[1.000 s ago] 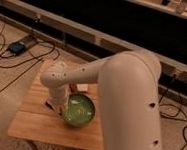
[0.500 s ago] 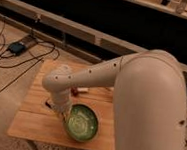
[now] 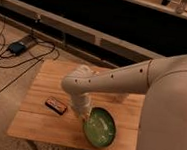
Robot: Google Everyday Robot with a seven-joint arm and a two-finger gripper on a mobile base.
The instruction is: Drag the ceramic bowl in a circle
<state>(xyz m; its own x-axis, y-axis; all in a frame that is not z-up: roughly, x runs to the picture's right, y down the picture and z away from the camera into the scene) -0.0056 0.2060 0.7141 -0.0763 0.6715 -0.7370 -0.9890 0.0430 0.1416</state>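
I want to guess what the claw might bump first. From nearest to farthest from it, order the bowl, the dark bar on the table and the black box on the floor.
The claw is at the bowl's left rim.
1. Bowl, right at the claw.
2. Dark bar, on the table, toward the picture's left.
3. Black box, on the floor, far upper left.

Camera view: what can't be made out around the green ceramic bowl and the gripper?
1. The gripper, at the left rim of the round green-glazed ceramic bowl: the white arm covers it, so whether it clamps the rim is unclear.
2. The small dark flat object on the wooden table: too blurred to identify.
3. The table's right end: hidden behind the arm.
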